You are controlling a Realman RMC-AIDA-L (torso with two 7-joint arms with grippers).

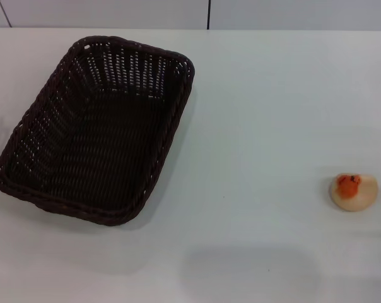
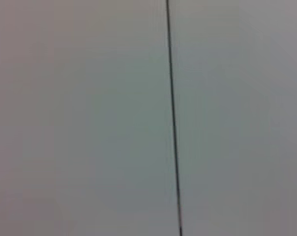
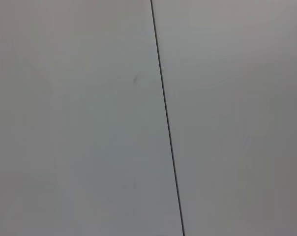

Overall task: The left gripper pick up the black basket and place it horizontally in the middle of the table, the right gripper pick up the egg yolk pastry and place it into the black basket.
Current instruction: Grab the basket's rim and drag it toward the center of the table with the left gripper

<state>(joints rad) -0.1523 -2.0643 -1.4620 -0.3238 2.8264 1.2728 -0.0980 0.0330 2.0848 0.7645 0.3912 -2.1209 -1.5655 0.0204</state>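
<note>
The black basket (image 1: 96,129) lies on the white table (image 1: 260,113) at the left, empty, its long side running away from me and slightly slanted. The egg yolk pastry (image 1: 353,190), a small cream ball with an orange-red patch on top, sits on the table at the right, far from the basket. Neither gripper shows in the head view. Both wrist views show only a pale flat surface with a thin dark seam (image 2: 172,113) (image 3: 165,113).
The table's far edge meets a pale wall with a dark vertical seam (image 1: 208,14) behind the basket. Soft shadows fall on the table near the front edge (image 1: 247,271).
</note>
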